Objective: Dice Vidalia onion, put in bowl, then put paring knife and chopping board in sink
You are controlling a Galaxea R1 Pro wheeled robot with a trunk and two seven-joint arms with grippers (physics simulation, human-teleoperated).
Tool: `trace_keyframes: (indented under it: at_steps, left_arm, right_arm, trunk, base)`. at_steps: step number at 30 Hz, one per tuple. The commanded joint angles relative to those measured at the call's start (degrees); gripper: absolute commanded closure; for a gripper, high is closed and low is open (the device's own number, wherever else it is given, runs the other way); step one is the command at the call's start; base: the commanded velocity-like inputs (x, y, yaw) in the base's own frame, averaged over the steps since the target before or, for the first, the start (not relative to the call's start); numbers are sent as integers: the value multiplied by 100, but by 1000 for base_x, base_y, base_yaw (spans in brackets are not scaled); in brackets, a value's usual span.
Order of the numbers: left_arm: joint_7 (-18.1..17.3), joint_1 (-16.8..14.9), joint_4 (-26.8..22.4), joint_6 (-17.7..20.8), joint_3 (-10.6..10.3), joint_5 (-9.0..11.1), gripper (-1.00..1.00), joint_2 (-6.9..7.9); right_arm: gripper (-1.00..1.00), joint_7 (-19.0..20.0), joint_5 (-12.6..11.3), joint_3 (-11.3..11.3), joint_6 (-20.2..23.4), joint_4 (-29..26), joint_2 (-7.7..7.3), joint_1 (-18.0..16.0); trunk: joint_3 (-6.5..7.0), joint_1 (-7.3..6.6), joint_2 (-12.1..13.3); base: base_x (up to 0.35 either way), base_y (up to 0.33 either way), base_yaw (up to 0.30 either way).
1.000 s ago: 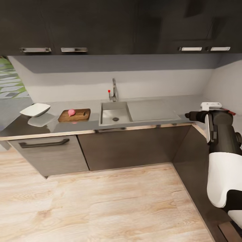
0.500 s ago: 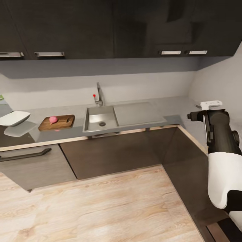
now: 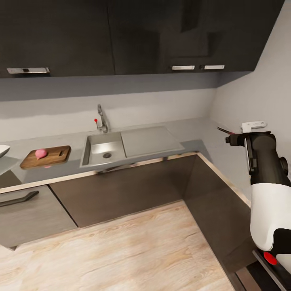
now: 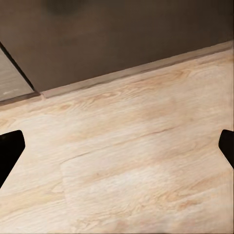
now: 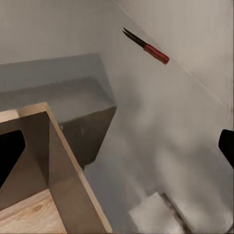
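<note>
Head view has swung toward the robot's right since a second ago: the sink point(image 3: 103, 149), the chopping board point(image 3: 45, 157) and the pink onion point(image 3: 40, 153) lying on the board slide toward the picture's left, and the bowl point(image 3: 3, 150) is now cut by the edge. I judge the robot is turning toward the corner bench point(image 3: 226, 157) to fetch a knife, since the onion is already out of the sink. The right arm point(image 3: 264, 161) is raised beside that bench.

Right wrist view adds a red-handled knife point(image 5: 146, 46) lying on the bench, with the right tool point(image 5: 117, 146) spread wide and empty. Left wrist view looks at the wood floor point(image 4: 126, 161); the left tool point(image 4: 117, 146) is likewise spread and empty.
</note>
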Motion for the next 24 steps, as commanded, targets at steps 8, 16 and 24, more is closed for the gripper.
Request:
trace_keyframes:
  at_steps: [8,16,24]
  left_arm:
    - [46,0,58,-10,-58,8,-100,6]
    - [46,0,64,-10,-60,8,-100,5]
    - [46,0,67,-10,-67,8,-100,7]
  right_arm:
    - [-100,263,45,-4,2,10,46,-8]
    - [-100,643,43,-13,1,14,61,-7]
    - [-100,662,42,-13,-5,76,70,-8]
  trunk:
    - [49,5,-12]
    - [100,5,-12]
    - [149,5,-12]
  base:
    - [107,-118,-168]
    - [104,-111,-167]
    - [103,-110,-157]
